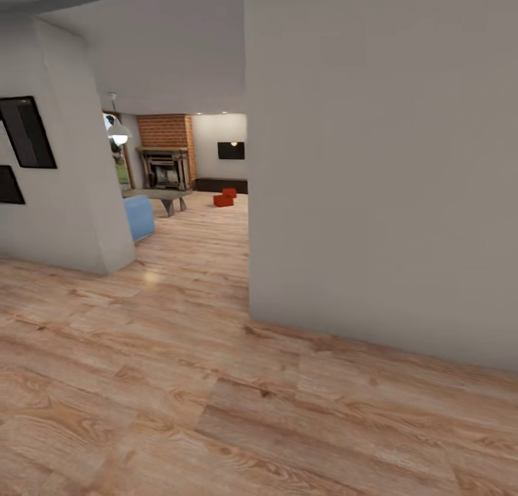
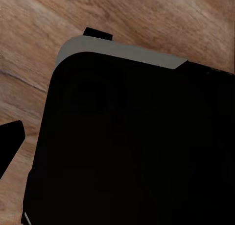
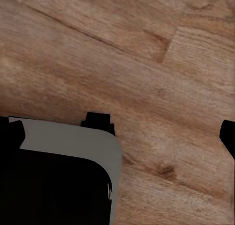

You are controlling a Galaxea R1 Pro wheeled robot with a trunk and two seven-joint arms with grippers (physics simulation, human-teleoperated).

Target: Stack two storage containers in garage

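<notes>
1. No brand, label or writing can be read anywhere.
2. The head view looks along a light wood plank floor [image 1: 216, 409] past a pale wall corner [image 1: 374, 194] into the living room [image 1: 188, 166].
3. Two storage containers [image 1: 224, 200] — orange-red, touching or almost so — sit on the planks far ahead, well apart from both pincers.
4. Near them: one red brick fireplace [image 1: 167, 150], one black wall TV [image 1: 231, 150], one blue sofa end [image 1: 139, 217], one low grey table [image 1: 162, 196], one hanging lamp [image 1: 119, 132].
5. Two dark frames [image 1: 27, 132] hang on the left wall.
6. Both wrist views look down on planks and a black, grey-edged robot body [image 2: 132, 137] — whether either pincer is open or closed, I cannot tell.
</notes>
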